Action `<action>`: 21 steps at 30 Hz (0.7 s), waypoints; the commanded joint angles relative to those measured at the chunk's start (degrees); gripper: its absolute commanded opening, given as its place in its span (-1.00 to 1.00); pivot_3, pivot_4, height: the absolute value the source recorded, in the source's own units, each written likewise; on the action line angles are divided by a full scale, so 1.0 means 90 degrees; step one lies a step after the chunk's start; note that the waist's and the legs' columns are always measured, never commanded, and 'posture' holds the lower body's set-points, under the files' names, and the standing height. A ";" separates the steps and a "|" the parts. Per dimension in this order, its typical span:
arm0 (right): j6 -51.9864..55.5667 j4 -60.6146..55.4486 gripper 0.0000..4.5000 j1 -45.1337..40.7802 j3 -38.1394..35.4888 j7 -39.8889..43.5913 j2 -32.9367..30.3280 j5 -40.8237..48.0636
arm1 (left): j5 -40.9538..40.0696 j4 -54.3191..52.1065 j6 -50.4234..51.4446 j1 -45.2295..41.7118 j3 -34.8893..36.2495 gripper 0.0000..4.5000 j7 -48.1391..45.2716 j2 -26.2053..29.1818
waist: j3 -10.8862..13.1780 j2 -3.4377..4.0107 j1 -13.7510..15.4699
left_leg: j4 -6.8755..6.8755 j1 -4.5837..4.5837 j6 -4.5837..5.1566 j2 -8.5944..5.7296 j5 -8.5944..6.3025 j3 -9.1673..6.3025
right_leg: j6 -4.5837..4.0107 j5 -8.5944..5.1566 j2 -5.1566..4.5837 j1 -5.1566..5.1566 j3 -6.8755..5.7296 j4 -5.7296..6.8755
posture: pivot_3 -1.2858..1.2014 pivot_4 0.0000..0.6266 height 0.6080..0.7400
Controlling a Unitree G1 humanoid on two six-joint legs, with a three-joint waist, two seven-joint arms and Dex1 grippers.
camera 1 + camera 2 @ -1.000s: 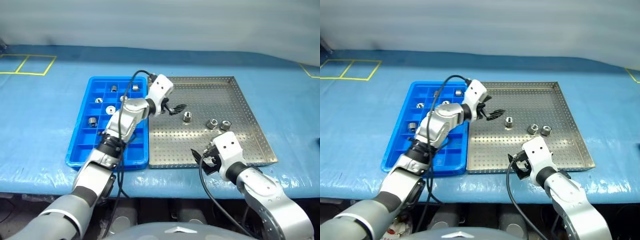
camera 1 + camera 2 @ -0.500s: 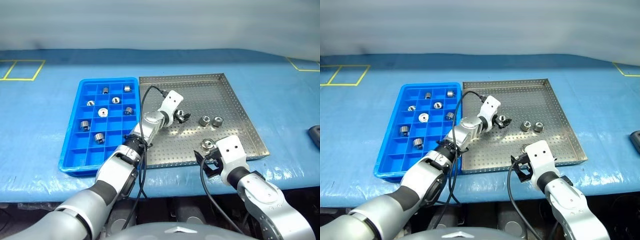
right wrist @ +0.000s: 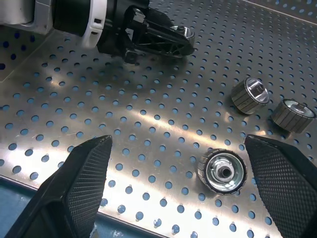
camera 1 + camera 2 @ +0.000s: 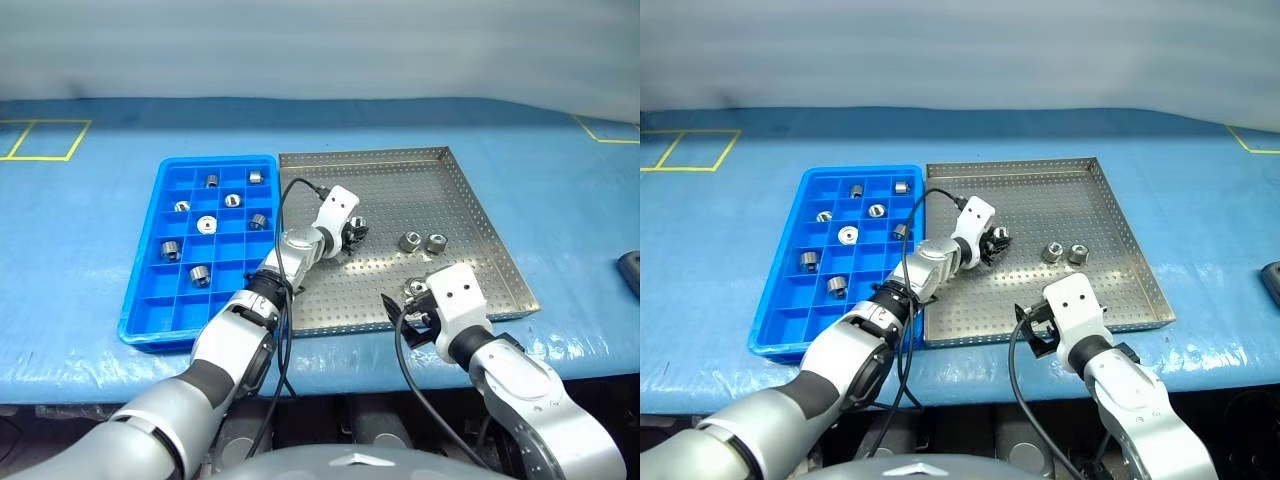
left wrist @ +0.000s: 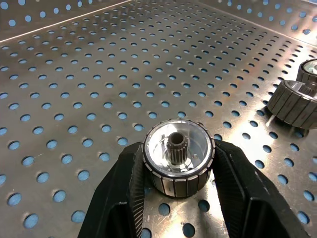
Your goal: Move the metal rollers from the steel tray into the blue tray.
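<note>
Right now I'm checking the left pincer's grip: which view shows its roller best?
The left wrist view: the roller sits close-up between both fingers. The eye views show it tiny at the left pincer; the right wrist view shows it mostly hidden.

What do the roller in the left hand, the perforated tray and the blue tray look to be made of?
Roller: bright polished metal, likely steel; mirror glints, ribbed side, hollow hub.
Perforated tray: brushed grey sheet metal, probably stainless; dull reflections, punched holes.
Blue tray: moulded plastic by its look; uniform glossy colour, thin grid walls.
</note>
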 commanded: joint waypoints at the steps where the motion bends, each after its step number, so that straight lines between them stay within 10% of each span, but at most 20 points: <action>1: -0.0037 0.0004 1.00 -0.0179 0.0074 0.0065 -0.0047 0.0031 | -0.0280 -0.1332 0.0121 0.0147 0.0159 -0.25 -0.0287 -0.0048 | 0.0000 0.0000 0.0002 | -0.0002 0.0000 0.0000 0.0002 0.0000 0.0000 | 0.0000 0.0000 0.0000 0.0000 0.0001 -0.0001 | -0.01 -0.52 1.00; 21: -0.0734 0.1838 1.00 -0.2829 0.1740 0.1355 -0.0301 0.0194 | -0.1006 -0.9105 0.2958 0.3528 0.1216 -0.25 -0.0699 0.3389 | 0.0002 0.0000 0.0487 | -0.0002 0.0010 -0.0003 0.0020 0.0002 0.0000 | -0.0004 0.0004 0.0002 0.0005 0.0002 0.0000 | 0.26 -0.52 1.00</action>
